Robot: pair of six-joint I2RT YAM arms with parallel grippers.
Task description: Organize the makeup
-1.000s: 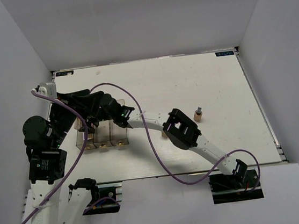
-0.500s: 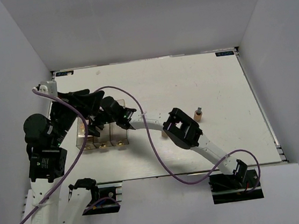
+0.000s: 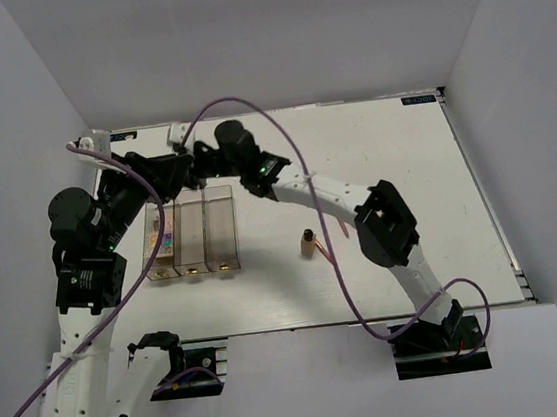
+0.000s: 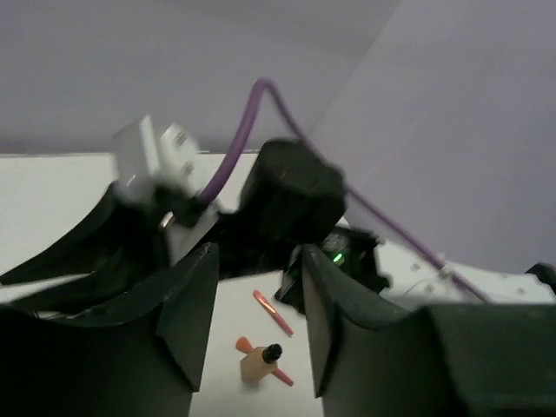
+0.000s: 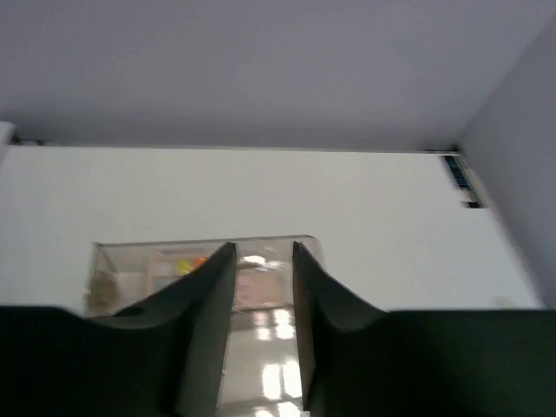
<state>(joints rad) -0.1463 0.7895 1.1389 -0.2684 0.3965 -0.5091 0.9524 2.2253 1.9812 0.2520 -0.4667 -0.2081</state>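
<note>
Toward the table's far-left corner, left gripper and right gripper are hovering parted, empty; the bottle, probably light and roll-prone, wants a mid-body pinch.

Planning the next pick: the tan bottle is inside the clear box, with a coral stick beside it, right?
No. The tan bottle is on the table, outside the clear box and to its right, with a coral stick beside it. The top view shows this.
</note>
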